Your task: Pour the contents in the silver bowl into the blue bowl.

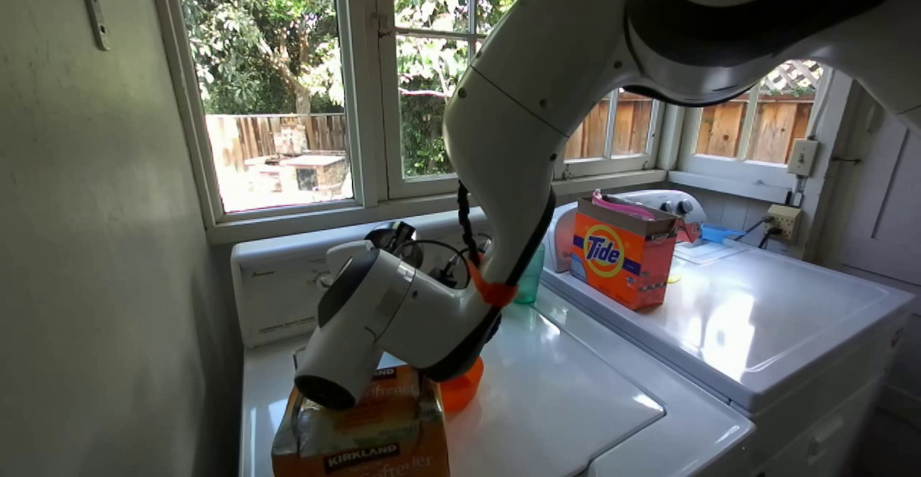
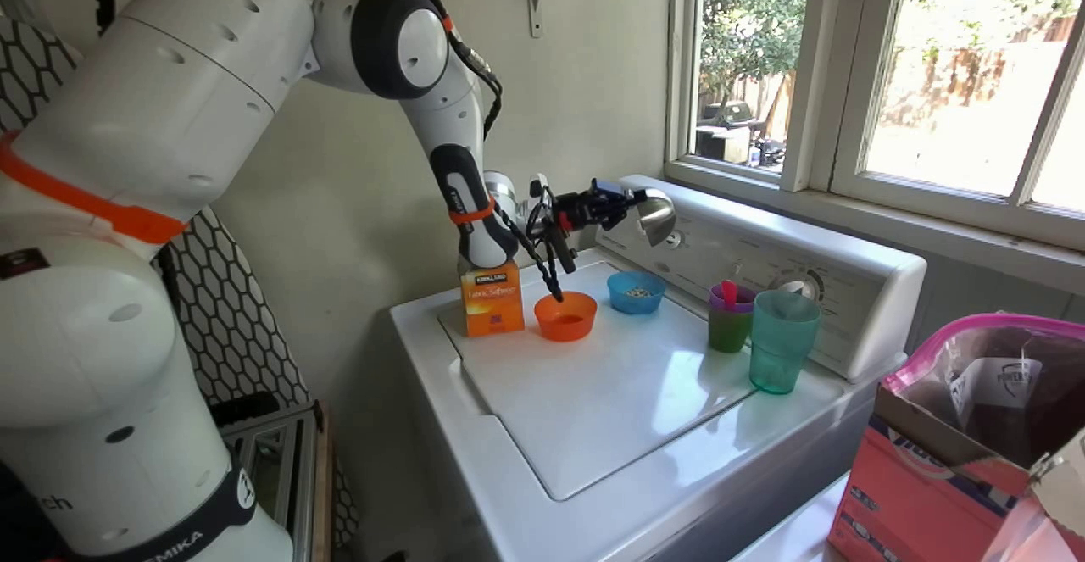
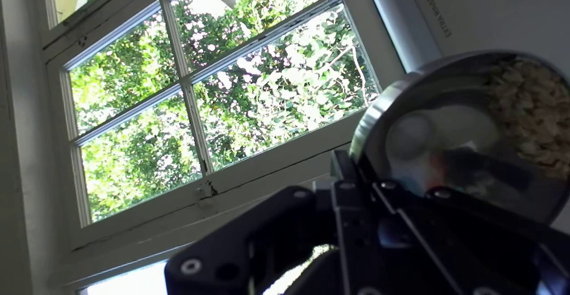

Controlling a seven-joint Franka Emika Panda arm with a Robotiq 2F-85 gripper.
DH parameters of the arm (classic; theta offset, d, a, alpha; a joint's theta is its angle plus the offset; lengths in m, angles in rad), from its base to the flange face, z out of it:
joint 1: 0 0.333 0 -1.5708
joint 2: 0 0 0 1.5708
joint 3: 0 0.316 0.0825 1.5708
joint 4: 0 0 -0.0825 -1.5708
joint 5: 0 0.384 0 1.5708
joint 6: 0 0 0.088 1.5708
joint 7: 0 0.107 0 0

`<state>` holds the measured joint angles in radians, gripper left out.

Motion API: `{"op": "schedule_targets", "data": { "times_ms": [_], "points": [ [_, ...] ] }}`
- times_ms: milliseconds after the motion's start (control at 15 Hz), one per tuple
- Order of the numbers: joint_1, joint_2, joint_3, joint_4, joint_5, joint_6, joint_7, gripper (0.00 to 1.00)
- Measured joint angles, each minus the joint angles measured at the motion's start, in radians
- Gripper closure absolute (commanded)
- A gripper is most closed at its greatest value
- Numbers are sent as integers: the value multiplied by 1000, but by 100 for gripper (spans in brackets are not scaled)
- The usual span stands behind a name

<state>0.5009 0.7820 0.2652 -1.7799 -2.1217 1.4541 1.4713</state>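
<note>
Pinching round silver metal bowl in jaws; may spill pale flakes right of round blue plastic bowl if tipped off-centre.

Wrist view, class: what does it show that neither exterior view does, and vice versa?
Only the wrist view: pale bits in the silver bowl, and the words "EXTRA RINSE".
Only the exterior views, reflections aside: the orange bowl and the fabric softener box in both; the blue bowl in an exterior view.
Shared: a window onto greenery, in all three; the gripper, shut on the silver bowl's rim, in the wrist view and an exterior view.
</note>
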Motion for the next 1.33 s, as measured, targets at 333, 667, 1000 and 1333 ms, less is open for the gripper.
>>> {"op": "schedule_targets", "data": {
  "times_ms": [333,667,1000,1333],
  "points": [
    [1,0,0,0,0,-33,-1,99],
    [0,4,1,0,0,-37,-6,99],
    [2,6,3,0,-1,-46,-6,99],
    [11,5,4,0,-15,-89,-4,99]
  ]
}}
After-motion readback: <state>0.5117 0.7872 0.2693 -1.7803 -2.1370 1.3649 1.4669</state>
